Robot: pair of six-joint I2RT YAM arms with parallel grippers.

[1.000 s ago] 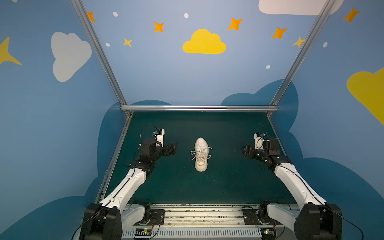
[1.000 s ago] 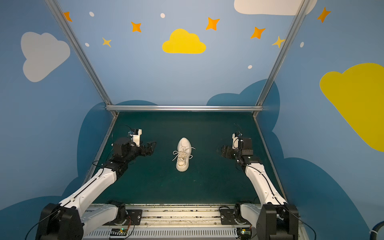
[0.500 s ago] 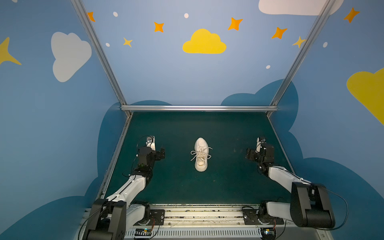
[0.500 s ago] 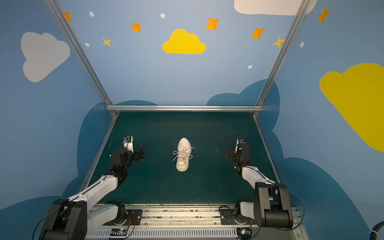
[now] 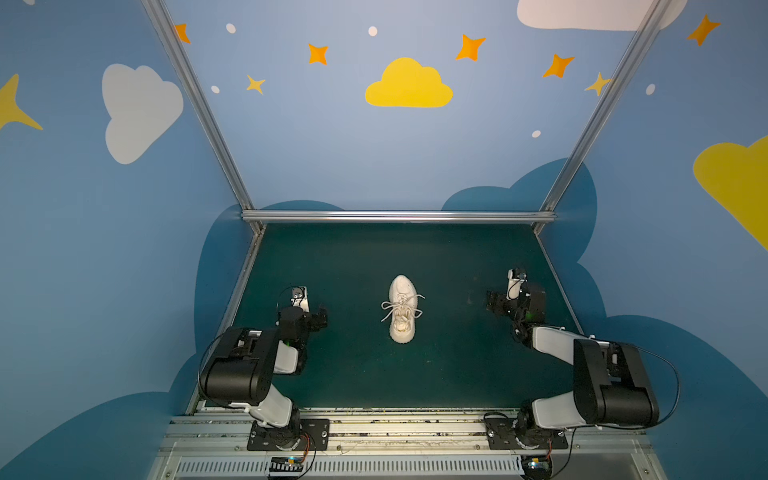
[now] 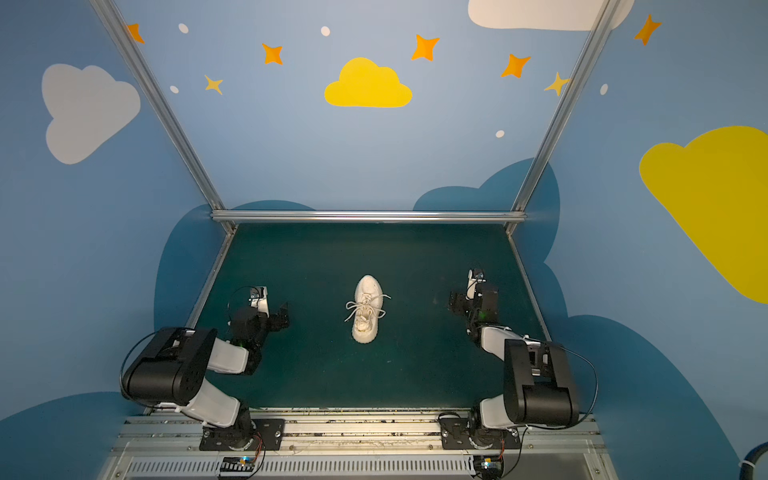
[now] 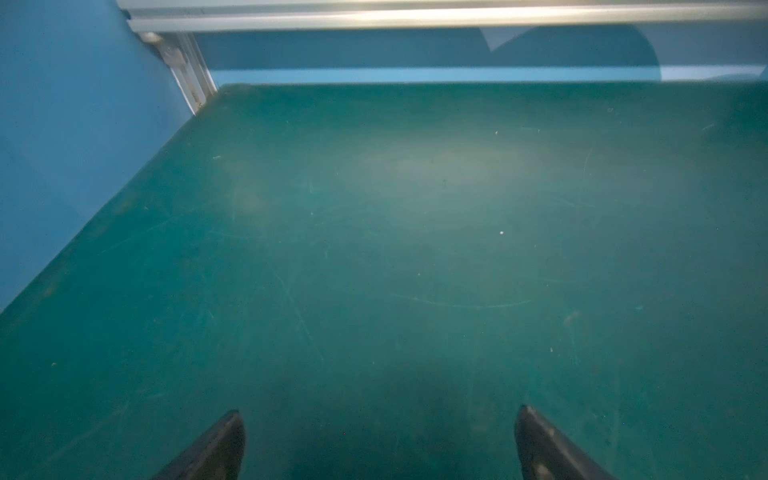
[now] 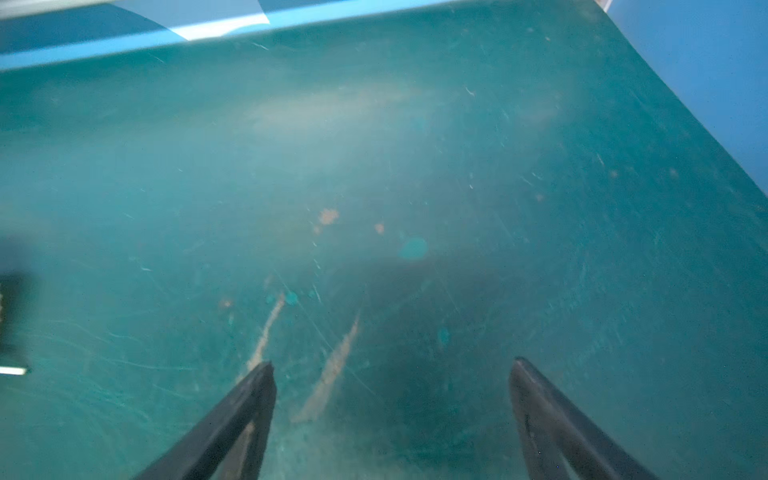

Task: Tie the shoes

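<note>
The small cream-white knit sneaker point(image 5: 402, 309) sits mid-frame on the dark green counter point(image 5: 457, 374) in both top views; my wrist views show only bare counter, my left claw point(image 7: 378, 415) and right claw point(image 8: 392, 365) both spread wide, empty; since a second ago my arms have folded back; sneaker unmoved.

Lab robot booth, cloud-painted walls point(image 5: 332, 145), aluminium frame point(image 5: 399, 216), green mat point(image 5: 457, 365)

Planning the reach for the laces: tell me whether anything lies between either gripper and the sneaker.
Nothing visible does. Only bare green mat lies between the left gripper, the right gripper and the sneaker.
</note>
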